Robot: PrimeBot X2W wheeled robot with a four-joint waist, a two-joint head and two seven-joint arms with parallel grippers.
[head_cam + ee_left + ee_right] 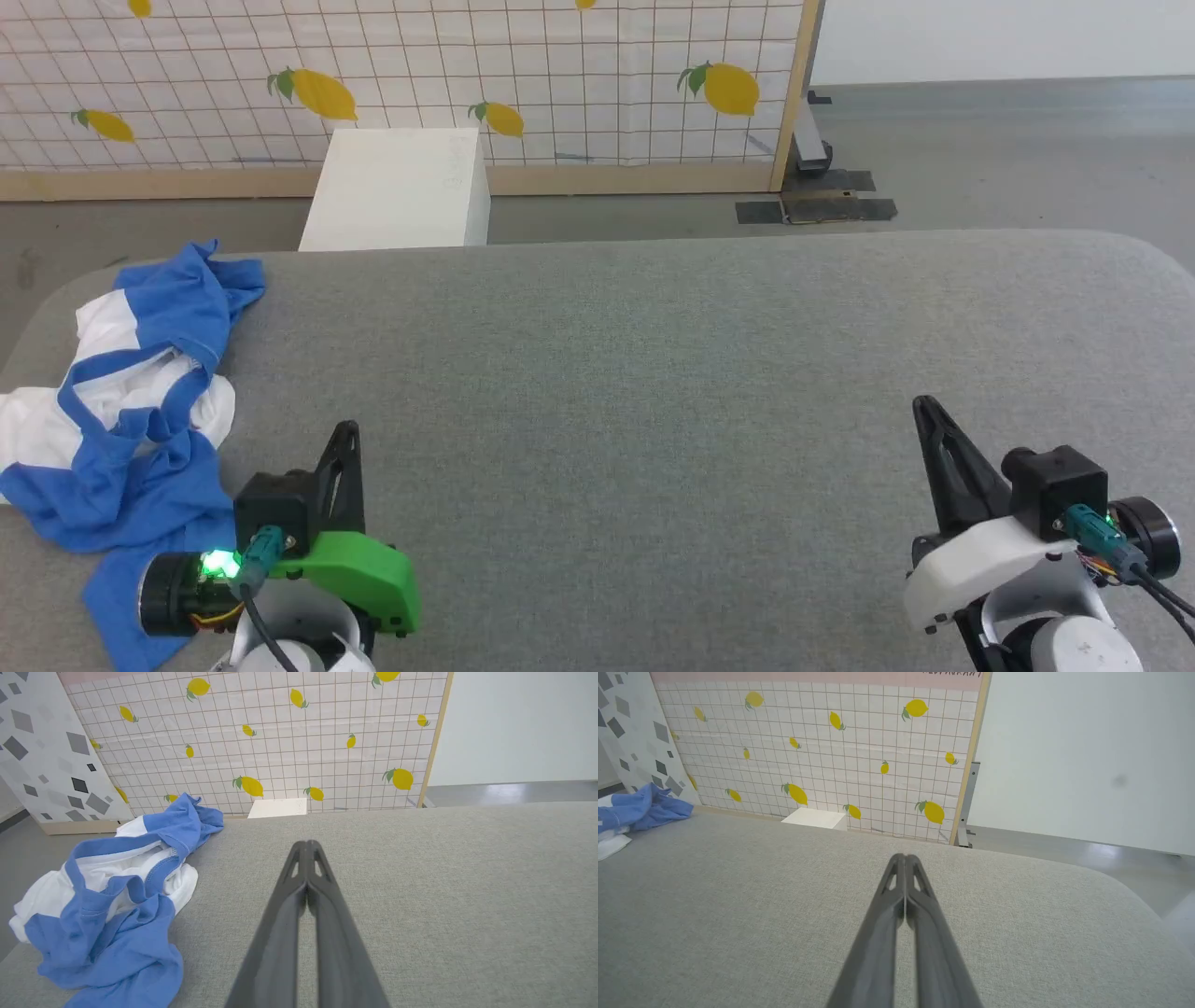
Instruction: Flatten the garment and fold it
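Lying crumpled at 9 o'clock on the grey desk [653, 392], the garment [140, 411] is showing blue folds over white. Left gripper [347, 431] at 7 o'clock, just beside it, and right gripper [924, 406] at 5 are pointing toward 12, jaws pressed together, empty.

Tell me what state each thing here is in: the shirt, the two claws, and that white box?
garment: crumpled in a heap at the left end of the table, not flattened, not folded, untouched.
left gripper: shut, empty, beside the garment.
right gripper: shut, empty, far from the garment.
white box: standing on the floor beyond the table.
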